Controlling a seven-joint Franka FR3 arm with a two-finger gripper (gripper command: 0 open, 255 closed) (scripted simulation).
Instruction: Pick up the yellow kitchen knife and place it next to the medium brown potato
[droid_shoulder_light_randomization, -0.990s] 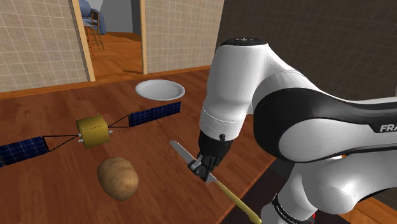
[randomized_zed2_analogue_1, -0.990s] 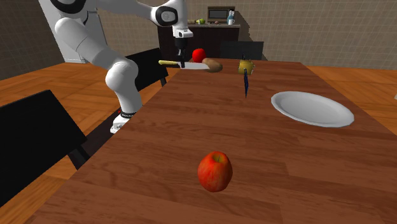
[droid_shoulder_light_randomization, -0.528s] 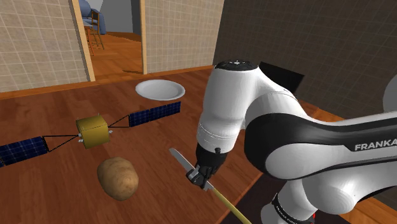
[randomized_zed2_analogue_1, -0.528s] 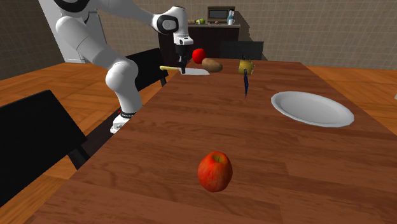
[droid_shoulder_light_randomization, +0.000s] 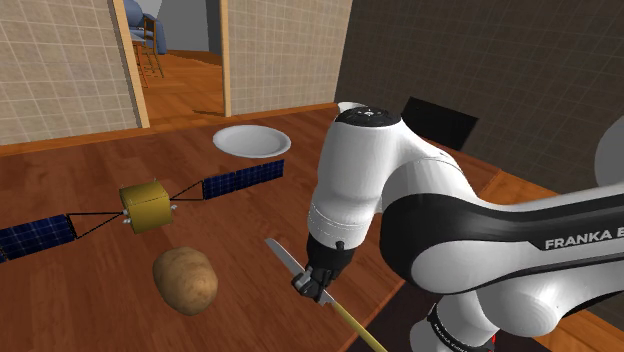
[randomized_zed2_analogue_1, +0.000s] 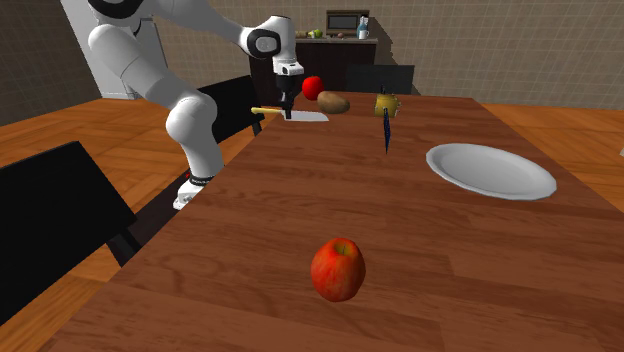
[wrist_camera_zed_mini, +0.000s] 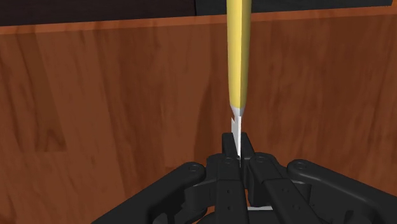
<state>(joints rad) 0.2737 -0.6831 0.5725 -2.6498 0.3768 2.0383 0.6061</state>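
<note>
Near the table edge (randomized_zed2_analogue_1: 228, 175), the gripper (droid_shoulder_light_randomization: 310, 288) clasps the knife (droid_shoulder_light_randomization: 282, 254); potato (droid_shoulder_light_randomization: 185, 280) nearby.

A long brown wooden table (randomized_zed2_analogue_1: 300, 200) carries a white plate (randomized_zed2_analogue_1: 490, 170). Near the plate lies a toy satellite (droid_shoulder_light_randomization: 146, 206) with a gold body and blue panels. Farther from the plate lie a brown potato (droid_shoulder_light_randomization: 184, 279) and a red round fruit (randomized_zed2_analogue_1: 313, 87). A red apple (randomized_zed2_analogue_1: 337, 268) lies on the plate's other side.

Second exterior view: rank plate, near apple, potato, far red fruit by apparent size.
1. white plate
2. near apple, though it sits closest to the camera
3. potato and far red fruit: look alike, both far off, unranked
</note>
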